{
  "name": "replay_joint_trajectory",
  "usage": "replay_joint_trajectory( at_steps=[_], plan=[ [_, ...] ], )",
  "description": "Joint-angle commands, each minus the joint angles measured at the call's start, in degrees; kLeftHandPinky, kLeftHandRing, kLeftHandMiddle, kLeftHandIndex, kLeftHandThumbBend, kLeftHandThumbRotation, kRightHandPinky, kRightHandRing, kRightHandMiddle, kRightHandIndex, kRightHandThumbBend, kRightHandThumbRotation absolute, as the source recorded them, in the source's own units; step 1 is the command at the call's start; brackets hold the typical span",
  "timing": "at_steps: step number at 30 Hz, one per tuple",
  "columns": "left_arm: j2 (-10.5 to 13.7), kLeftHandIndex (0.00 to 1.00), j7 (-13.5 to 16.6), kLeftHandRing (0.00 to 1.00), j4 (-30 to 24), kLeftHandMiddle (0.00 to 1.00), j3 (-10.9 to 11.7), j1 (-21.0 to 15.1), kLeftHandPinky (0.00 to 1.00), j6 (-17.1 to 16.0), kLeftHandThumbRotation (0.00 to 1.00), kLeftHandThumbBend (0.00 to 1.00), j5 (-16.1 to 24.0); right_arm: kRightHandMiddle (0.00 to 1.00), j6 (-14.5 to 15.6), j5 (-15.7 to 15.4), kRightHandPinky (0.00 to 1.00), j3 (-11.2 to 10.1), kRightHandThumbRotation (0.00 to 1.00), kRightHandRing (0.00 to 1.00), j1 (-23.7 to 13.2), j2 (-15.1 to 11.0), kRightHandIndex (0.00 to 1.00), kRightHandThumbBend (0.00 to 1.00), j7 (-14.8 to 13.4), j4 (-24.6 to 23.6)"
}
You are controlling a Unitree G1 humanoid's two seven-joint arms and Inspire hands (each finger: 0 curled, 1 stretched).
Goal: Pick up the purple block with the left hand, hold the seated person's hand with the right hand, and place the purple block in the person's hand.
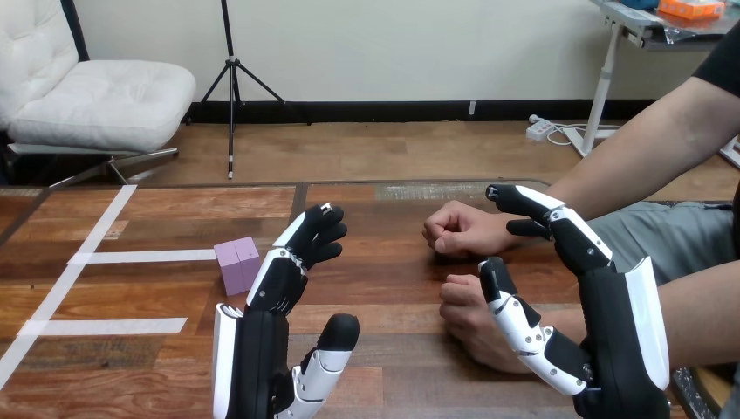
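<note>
Fingers [310, 236] of the left hand [275, 292] are loosely apart, holding nothing. The purple block [236, 264] rests on the surface [393, 262] just beside them, toward the left. The right hand [611, 305], fingers spread and empty, is near the person's hands [458, 229], well apart from the block.

Bright, even light is filling the scene. A pale sheen is lying on the table [410, 194] beyond the fingers of the left hand [276, 288]; left of them, the block [237, 264] is catching more light on top than on its sides.
</note>
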Motion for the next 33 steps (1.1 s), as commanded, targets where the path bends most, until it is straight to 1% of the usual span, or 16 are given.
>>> replay_joint_trajectory(
  at_steps=[1,17,33],
  plan=[
    [-3.3,0.82,0.1,0.79,-0.3,0.82,0.1,-2.4,0.74,-0.7,0.79,0.65,-0.2,0.78,-0.9,-0.3,0.69,-0.3,0.46,0.77,-1.9,0.5,0.75,0.35,-0.6,-0.3],
    [-3.3,0.82,-0.2,0.79,-0.5,0.82,-0.2,-2.3,0.75,-0.6,0.79,0.64,-0.7,0.78,-1.2,0.2,0.70,-0.2,0.46,0.77,-1.8,0.5,0.75,0.35,-0.6,-0.2],
    [-3.3,0.82,-0.3,0.79,-0.6,0.83,-0.3,-2.2,0.75,-0.8,0.80,0.64,-0.8,0.78,-1.3,-0.1,0.71,-0.2,0.45,0.78,-1.7,0.6,0.75,0.35,-0.7,-0.3]
  ],
)
